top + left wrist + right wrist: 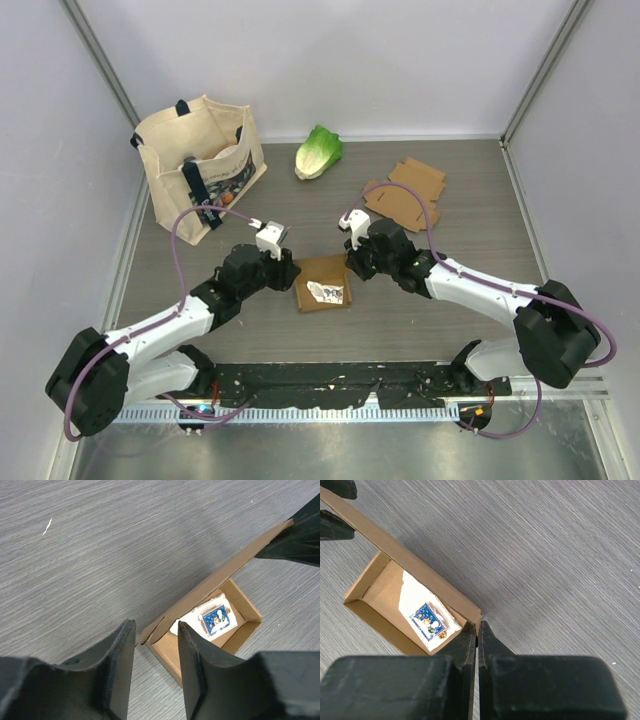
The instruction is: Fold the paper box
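Grey wood-grain table, bearing paper box at centre: tray walls up, card inside, lid flap raised. At 3 o'clock, flap end pinched tight in right gripper; at 9 o'clock, other end straddled by half-wide left gripper. Left to do, seemingly: lowering and tucking lid.

Bright, even light from above; faint soft shadows on the counter; close-up fingers look dark and fuzzy.
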Robot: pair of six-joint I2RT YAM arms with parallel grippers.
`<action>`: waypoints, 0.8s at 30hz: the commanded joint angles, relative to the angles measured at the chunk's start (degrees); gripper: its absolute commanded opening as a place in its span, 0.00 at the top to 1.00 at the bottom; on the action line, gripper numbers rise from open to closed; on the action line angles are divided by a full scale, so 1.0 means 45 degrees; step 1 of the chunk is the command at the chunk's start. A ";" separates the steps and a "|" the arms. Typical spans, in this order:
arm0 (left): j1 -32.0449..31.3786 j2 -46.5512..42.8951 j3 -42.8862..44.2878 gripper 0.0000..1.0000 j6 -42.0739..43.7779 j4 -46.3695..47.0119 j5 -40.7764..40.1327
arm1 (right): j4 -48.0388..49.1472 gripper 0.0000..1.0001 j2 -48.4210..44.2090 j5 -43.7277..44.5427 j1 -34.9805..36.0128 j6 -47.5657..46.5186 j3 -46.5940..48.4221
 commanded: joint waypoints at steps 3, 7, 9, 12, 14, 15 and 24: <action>0.0027 -0.0447 0.0135 0.65 -0.0159 0.0202 -0.0230 | 0.0176 0.99 -0.0473 0.0259 -0.0017 -0.0079 0.0482; 0.0007 -0.0525 0.0037 0.73 -0.0257 0.0299 -0.0230 | 0.0176 0.99 -0.0532 0.0220 -0.0037 -0.0039 0.0521; -0.0031 -0.0409 0.0115 0.76 -0.0276 0.0358 -0.0230 | 0.0215 0.99 -0.0571 0.0240 -0.0037 0.0019 0.0463; -0.0168 0.0098 0.0621 0.89 -0.0354 0.0027 -0.0951 | 0.0738 0.99 -0.0610 0.0686 -0.0037 0.0311 0.0327; -0.0363 0.0546 0.1089 0.95 -0.0432 -0.0382 -0.1785 | 0.0937 0.99 -0.0591 0.1039 0.0021 0.0952 0.0307; -0.0673 0.0645 0.1247 0.97 -0.0471 -0.0520 -0.2179 | 0.1228 0.99 -0.0590 0.1775 0.0080 0.1227 0.0287; -0.1379 0.2714 0.3239 1.00 -0.4333 -0.2102 -0.8488 | 0.2870 0.99 -0.0045 0.9610 0.2635 0.6209 0.0208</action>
